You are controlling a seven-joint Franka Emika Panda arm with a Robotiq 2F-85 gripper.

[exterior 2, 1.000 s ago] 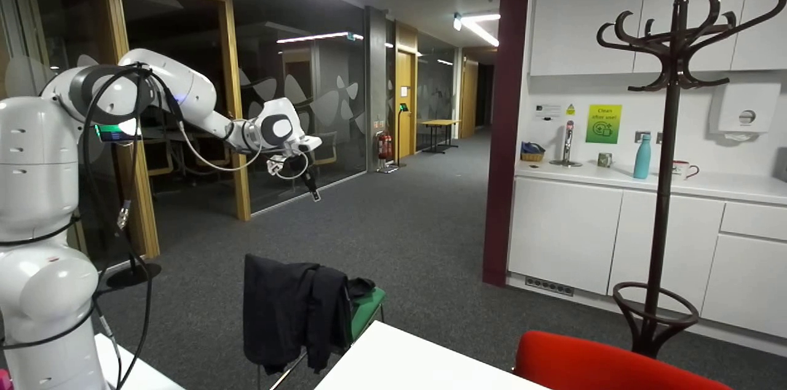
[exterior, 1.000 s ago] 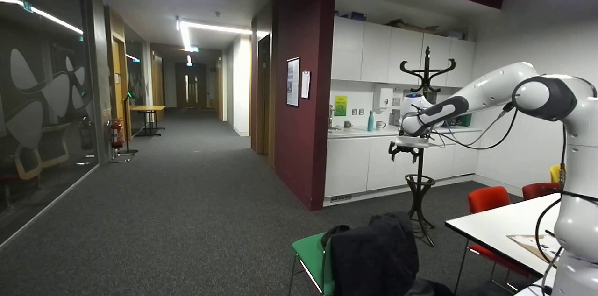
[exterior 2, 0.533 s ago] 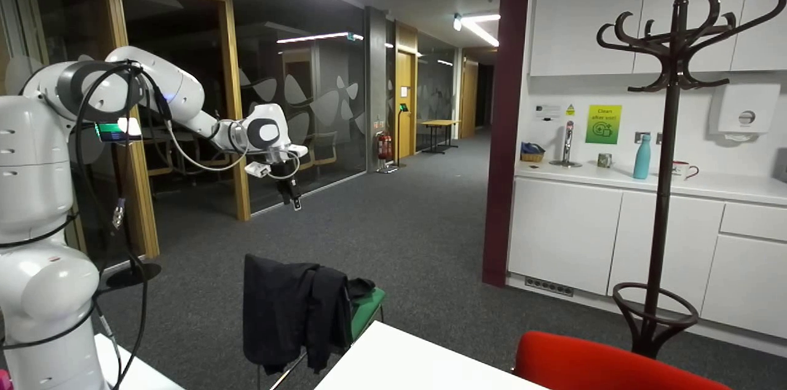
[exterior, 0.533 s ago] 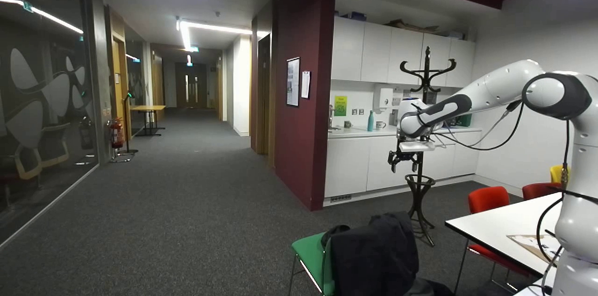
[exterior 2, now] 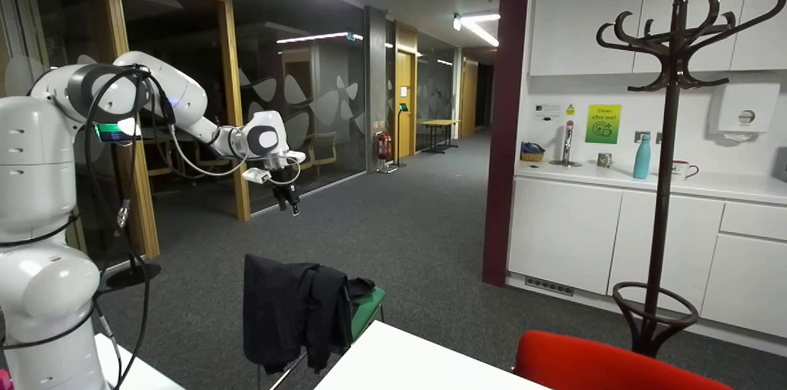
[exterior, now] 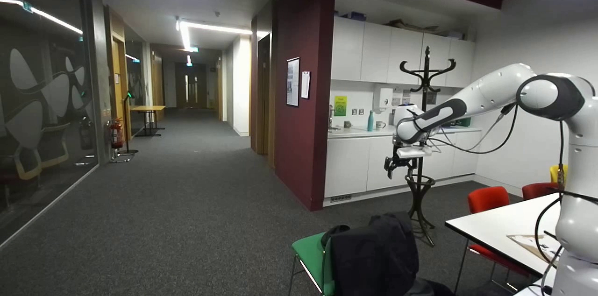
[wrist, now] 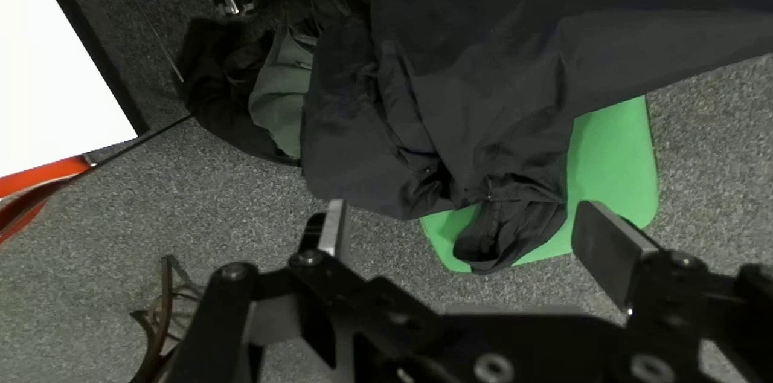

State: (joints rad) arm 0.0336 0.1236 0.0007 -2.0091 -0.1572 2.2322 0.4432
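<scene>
Grey carpeted floor (exterior: 196, 216) runs far back in both exterior views. White cabinets (exterior 2: 565, 233) stand in an upper and a lower row; a kitchen surface (exterior 2: 738, 186) tops the lower row. Robot arm (exterior 2: 178, 91): extended from its base, wrist directed downward. White surface (exterior 2: 424, 365): dark rim, one corner near the green chair (exterior: 306, 249). Coat stand (exterior 2: 663, 193): dark, upright, in front of the cabinets in both exterior views.

Green chair carries the dark garment (wrist: 477, 81), which drapes over the backrest; one bunched end rests on the seat in the wrist view. Red chair (exterior 2: 602, 365) stands beside the white surface. A smaller dark bundle (wrist: 226, 99) with a grey-green patch lies beside the garment; its nature is unclear.

Pincer (wrist: 462, 211): released, fingers spread wide. It hangs above the green chair and the dark garment, apart from both in both exterior views. Seen from the wrist, the garment's bunched end, part of the seat and floor show between the fingertips.

A green-and-yellow notice (exterior 2: 603, 123) is fixed above the kitchen surface. Smallest items, on that surface: turquoise bottle (exterior 2: 642, 157), upright; white mug (exterior 2: 681, 170) with a red handle, near the bottle; patterned cup (exterior 2: 604, 160), smaller, between the tap (exterior 2: 568, 141) and the bottle.
</scene>
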